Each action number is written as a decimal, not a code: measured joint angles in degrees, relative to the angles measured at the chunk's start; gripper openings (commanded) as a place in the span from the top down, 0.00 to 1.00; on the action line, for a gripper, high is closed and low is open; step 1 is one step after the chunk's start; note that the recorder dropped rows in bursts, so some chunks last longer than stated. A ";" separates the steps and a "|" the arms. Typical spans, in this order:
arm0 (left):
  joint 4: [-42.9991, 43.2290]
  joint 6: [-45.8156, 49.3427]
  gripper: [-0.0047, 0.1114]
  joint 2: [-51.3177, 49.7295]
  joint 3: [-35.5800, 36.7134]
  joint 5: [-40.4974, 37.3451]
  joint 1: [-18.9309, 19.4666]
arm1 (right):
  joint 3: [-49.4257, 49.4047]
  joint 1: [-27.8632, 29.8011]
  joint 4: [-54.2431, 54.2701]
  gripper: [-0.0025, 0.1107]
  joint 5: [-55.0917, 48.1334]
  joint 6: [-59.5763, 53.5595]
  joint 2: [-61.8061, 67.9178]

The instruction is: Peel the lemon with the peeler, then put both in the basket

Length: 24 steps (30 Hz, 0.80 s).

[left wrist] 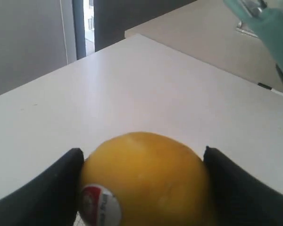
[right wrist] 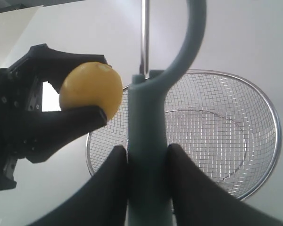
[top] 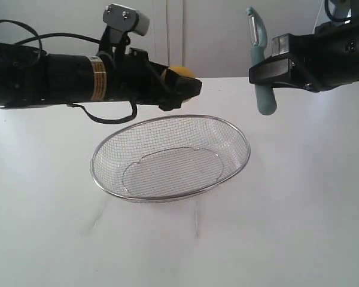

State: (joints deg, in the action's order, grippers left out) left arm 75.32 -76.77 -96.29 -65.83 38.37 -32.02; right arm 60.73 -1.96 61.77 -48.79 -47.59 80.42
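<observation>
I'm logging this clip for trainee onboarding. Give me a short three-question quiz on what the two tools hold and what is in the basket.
1. True or false: the lemon lies inside the basket.
2. The right tool is shut on: A) the peeler, B) the lemon, C) nothing.
3. Fill in: the lemon is gripped by the ____ tool.

Key: 1 false, it is held in the air; 2 A; 3 left tool.

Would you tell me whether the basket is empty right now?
Empty: the basket shows bare mesh; the left gripper holds the lemon, the right gripper the peeler.
</observation>
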 measured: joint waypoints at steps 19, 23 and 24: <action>20.29 -14.05 0.96 7.22 0.00 5.42 5.96 | 0.00 0.00 -0.72 0.98 -0.35 0.00 4.85; 21.58 -14.17 0.96 8.63 0.00 7.79 5.96 | 0.00 0.00 -0.72 0.98 -1.05 -0.21 4.99; 22.49 -14.17 0.96 8.63 0.00 9.09 5.96 | 0.00 0.00 -0.72 0.98 -1.17 -0.34 4.99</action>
State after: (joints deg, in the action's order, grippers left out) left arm 97.81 -90.95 -87.66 -65.83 47.46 -26.06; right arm 60.73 -1.96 61.05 -49.96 -47.92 85.41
